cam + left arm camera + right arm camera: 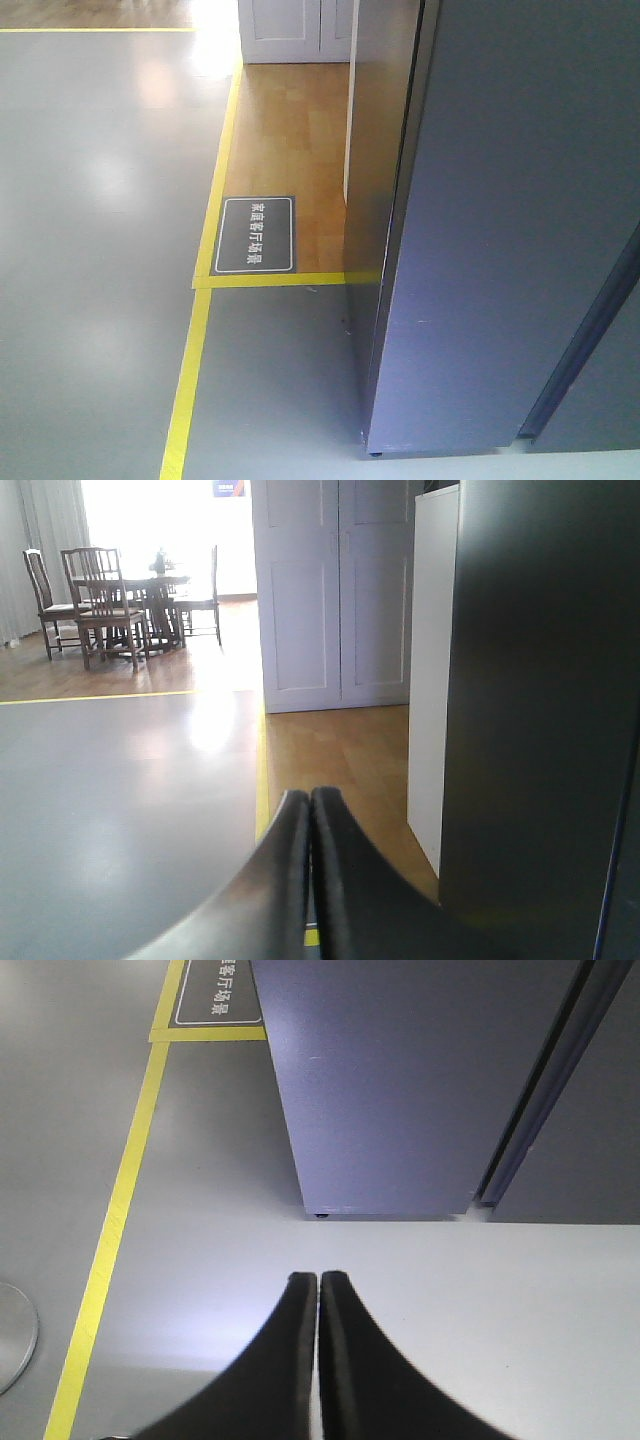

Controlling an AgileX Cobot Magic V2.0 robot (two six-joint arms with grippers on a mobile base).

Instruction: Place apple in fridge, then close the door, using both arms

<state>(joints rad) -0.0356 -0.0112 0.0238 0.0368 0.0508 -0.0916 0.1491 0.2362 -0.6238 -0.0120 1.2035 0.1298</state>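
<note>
Left gripper [310,798] is sitting at 6 o'clock in the left wrist cam, black fingers [285,880] pressed tip to tip, nothing between them. Just past it at 3 o'clock the fridge [540,710] is showing its dark grey side, w/ a white panel [432,670] standing beside it. Wood floor [335,760] is running up to white double doors [335,590] at 12. Yellow floor tape [261,780] is edging the grey floor [110,810]. Dining table and chairs [120,600] are sitting far off at 10 o'clock, well apart.

Right gripper [318,1278] is likewise clamped together and empty, hanging at 6 o'clock over the pale floor [500,1310]. At 12 to 2 o'clock the fridge's grey face is filling the view, w/ the door [590,1140] beside it at 3, a dark seam between them. A floor sign [215,990] w/ white characters is lying at 11 o'clock inside the tape line.

Front cam is showing the same fridge at 3 o'clock. The apple isn't visible in any view.
</note>
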